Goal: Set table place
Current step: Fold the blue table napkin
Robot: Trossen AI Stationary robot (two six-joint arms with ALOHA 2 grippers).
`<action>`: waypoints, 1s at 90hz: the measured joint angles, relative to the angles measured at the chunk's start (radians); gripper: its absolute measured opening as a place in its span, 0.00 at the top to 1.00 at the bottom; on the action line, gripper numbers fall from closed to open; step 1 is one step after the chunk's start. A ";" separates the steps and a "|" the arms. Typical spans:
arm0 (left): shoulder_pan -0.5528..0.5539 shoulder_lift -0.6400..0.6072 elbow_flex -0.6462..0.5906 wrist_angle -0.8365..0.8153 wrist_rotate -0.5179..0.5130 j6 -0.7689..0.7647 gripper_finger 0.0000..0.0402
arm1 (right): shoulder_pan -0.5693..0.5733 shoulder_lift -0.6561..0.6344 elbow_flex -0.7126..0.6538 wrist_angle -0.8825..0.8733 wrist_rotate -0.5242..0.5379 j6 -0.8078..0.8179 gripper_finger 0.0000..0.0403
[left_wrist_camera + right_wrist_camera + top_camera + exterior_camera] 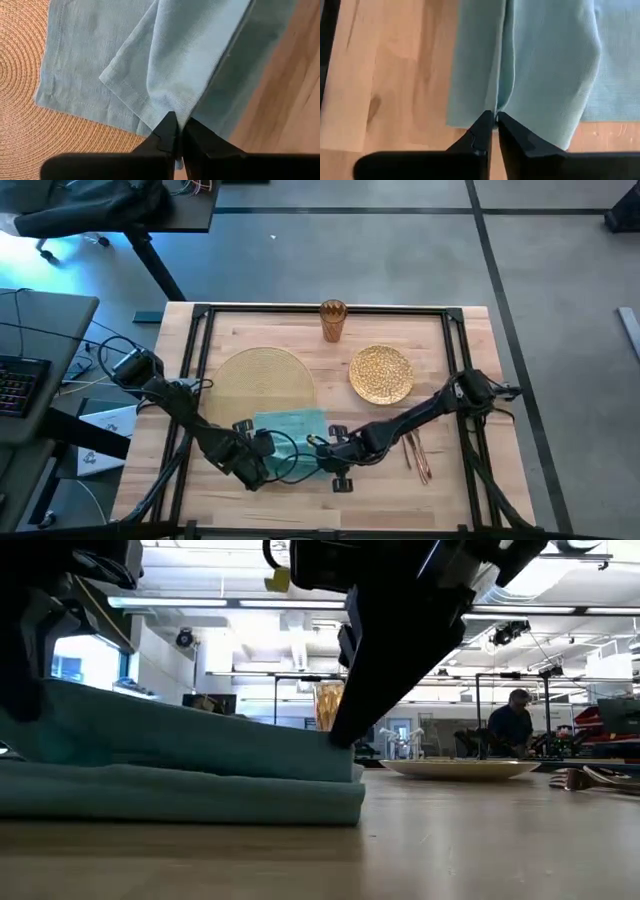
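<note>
A teal napkin (291, 428) lies partly on the round woven placemat (262, 383) and partly on the bare table (440, 490). My left gripper (266, 454) is shut on the napkin's near left part. My right gripper (323, 448) is shut on its near right part. In the low view, the napkin's upper layer (190, 740) is raised between the two grippers above a lower layer (180, 798) flat on the wood. The gold plate (381, 373) and amber cup (333, 320) stand farther back. The spoon and knife (418, 456) lie to the right. My left gripper (179, 123) pinches a raised fold of the napkin (170, 102) between its two fingertips, coming slanting from above. The cloth rises to the fingers while the rest lies on the placemat and table. My right gripper (493, 118) pinches a narrow ridge of the napkin (501, 97) between its fingertips, close to the cloth's edge (452, 117). It comes slanting from above. The held part is lifted and the layer below stays on the wood.
Black rails (462, 370) frame the tabletop on all sides. Bare wood lies near the front edge (400, 505). A grey desk with a keyboard (20, 375) stands left of the table. A person (512, 725) sits far off in the room.
</note>
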 joint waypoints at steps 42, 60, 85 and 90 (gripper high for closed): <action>0.000 0.000 0.000 0.001 0.002 -0.005 1.00 | 0.009 0.034 0.001 0.098 0.045 -0.007 0.65; 0.000 0.000 0.000 0.005 -0.001 -0.025 1.00 | 0.014 0.036 0.001 0.070 0.045 -0.009 0.89; -0.031 -0.007 0.093 -0.016 0.081 -0.070 1.00 | 0.011 -0.003 0.069 -0.062 -0.021 0.056 1.00; -0.046 -0.016 0.135 -0.014 0.118 -0.059 1.00 | 0.008 -0.020 0.102 -0.104 -0.103 0.066 1.00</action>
